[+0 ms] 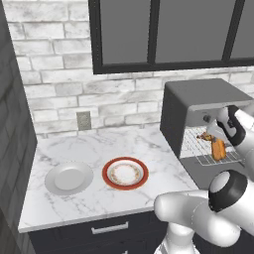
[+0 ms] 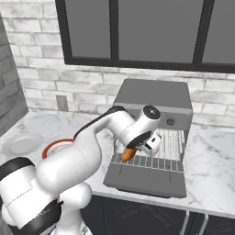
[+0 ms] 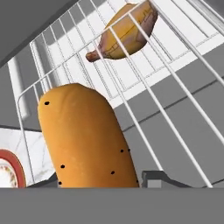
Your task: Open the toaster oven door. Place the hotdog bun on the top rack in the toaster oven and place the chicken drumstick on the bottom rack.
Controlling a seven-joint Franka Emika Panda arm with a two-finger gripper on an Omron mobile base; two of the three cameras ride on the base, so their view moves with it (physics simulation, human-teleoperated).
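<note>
The toaster oven (image 2: 153, 98) is sitting on the marble counter (image 1: 99, 198) with the toaster oven door (image 2: 142, 180) hanging fully open, flat out toward the camera. The arm is reaching right into the mouth of it, and the gripper (image 2: 137, 149) is holding the hotdog bun (image 2: 128, 153) right at the front edge of a wire rack (image 2: 160, 158). In the hand view the hotdog bun (image 3: 85, 140) is big and close, rising from between the fingers, so it looks clamped on the bun, though the fingertips themselves are hidden behind it and I can't tell how wide they're spread. In the left base view the bun (image 1: 218, 148) is hanging at a tilt just over the rack wires (image 1: 208, 156), and whether it's touching them or just above them I honestly can't tell. The chicken drumstick (image 3: 124, 30) is lying further back on the far side of the rack bars (image 3: 148, 87) in the hand view, well apart from the bun; in the left base view it's that small brown bit (image 1: 203, 136) deeper in the cavity. Which rack is top and which is bottom is hard to make out from these angles. Over on the left of the counter a red-rimmed plate (image 1: 125, 173) is sitting just beside a plain grey plate (image 1: 68, 178).
</note>
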